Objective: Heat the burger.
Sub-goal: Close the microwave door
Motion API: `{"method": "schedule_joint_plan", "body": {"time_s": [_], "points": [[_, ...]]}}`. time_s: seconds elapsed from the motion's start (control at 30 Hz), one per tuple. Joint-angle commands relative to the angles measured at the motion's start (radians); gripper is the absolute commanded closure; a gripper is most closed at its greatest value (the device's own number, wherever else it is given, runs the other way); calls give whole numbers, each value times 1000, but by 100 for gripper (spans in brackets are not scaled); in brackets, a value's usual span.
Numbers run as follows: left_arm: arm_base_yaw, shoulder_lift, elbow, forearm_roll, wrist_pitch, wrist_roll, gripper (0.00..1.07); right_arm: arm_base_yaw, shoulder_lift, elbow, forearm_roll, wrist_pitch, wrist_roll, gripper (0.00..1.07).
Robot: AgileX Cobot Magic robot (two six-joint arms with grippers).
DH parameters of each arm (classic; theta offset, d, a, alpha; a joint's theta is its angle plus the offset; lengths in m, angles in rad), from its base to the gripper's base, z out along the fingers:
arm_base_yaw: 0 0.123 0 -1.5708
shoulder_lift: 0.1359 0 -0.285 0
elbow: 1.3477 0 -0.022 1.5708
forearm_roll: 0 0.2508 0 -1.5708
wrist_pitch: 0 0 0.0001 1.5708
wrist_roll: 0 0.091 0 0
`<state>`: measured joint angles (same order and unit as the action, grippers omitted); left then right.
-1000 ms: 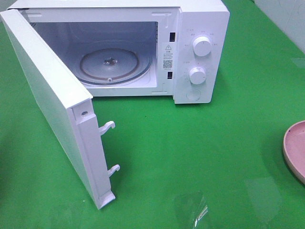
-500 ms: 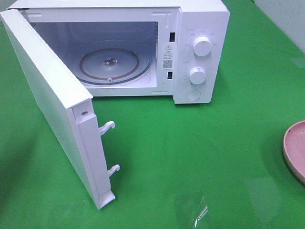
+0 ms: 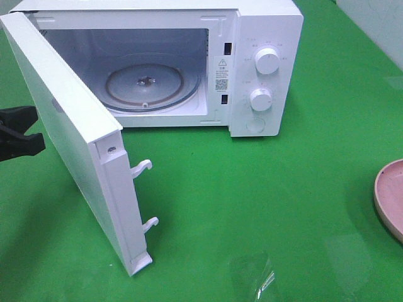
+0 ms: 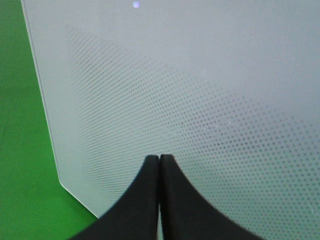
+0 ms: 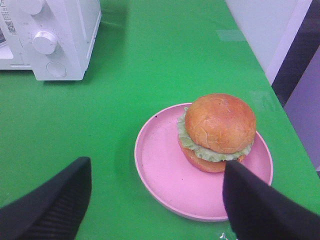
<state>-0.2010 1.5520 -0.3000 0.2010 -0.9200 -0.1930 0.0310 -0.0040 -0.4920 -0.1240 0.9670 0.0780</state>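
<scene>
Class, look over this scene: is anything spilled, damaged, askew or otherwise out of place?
Nothing stands out. The microwave door hangs open on an empty turntable, and the burger sits intact, off-centre on its pink plate.

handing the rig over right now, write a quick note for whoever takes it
Left gripper: shut, empty, at the outer face of the open microwave door.
Right gripper: open, empty, hovering over the burger, which sits on the pink plate on the green table, right of the microwave.
Done: door open, turntable bare.
Left: put burger inside, shut door, start heating.
</scene>
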Motion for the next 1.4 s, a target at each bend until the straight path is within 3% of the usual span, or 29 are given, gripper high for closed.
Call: {"method": "schedule_joint_plan", "body": {"time_s": [0.03, 0.2, 0.5, 0.57, 0.73, 0.87, 1.07, 1.4], "points": [[-31, 18, -7, -48, -54, 9, 107, -5, -27, 3, 2, -7, -1, 37], [-111, 81, -35, -123, -70, 16, 107, -5, -27, 3, 2, -7, -1, 37], [-203, 157, -119, -149, -67, 18, 107, -5, -27, 3, 2, -7, -1, 37], [-246, 182, -169, -201, -59, 54, 107, -5, -27, 3, 2, -7, -1, 37], [-280, 195, -216, -253, -31, 77, 107, -5, -27, 3, 2, -7, -1, 37], [-340, 230, -333, -348, 65, 141, 107, -5, -27, 3, 2, -7, -1, 37], [-378, 276, -457, -414, 151, 173, 107, -5, -27, 3, 2, -7, -1, 37], [-394, 338, -631, -423, 229, 185, 107, -5, -27, 3, 2, -7, -1, 37]]}}
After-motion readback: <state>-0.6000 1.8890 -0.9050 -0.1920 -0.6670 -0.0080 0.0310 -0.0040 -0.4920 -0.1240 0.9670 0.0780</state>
